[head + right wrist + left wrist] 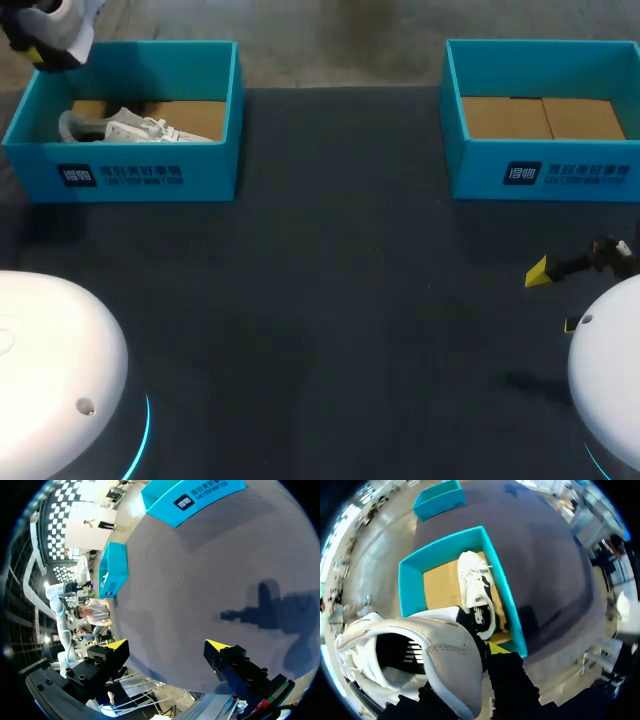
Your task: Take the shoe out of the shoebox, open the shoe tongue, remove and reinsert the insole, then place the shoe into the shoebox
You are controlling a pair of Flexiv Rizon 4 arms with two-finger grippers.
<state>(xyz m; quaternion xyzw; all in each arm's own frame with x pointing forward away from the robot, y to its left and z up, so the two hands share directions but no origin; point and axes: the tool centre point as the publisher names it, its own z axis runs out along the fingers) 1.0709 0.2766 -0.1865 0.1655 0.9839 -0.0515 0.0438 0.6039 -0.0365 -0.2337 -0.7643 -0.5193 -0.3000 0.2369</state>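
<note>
Left gripper (482,655): closed on the heel end of a grey-and-white shoe (420,655). One yellow tip shows just beside the heel collar; the other finger is hidden behind the shoe. The shoe's opening and dark lining face the wrist camera, with the laces on its far side. In the head view this gripper and its shoe sit at the far left corner, above the back rim of the left shoebox (140,175), clear of the box.

Directly below, inside the left shoebox, a second shoe (476,597) lies on the brown cardboard floor. It is white with dark markings, close along one side wall, toe pointing away from the gripper.

Right gripper (167,652): fingers spread wide, nothing between them. It hangs over bare dark table (330,300) at the near right, well apart from both boxes, and its shadow falls on the cloth ahead of it.

Right shoebox (545,175): teal, at the far right of the table, only its cardboard floor showing inside.
</note>
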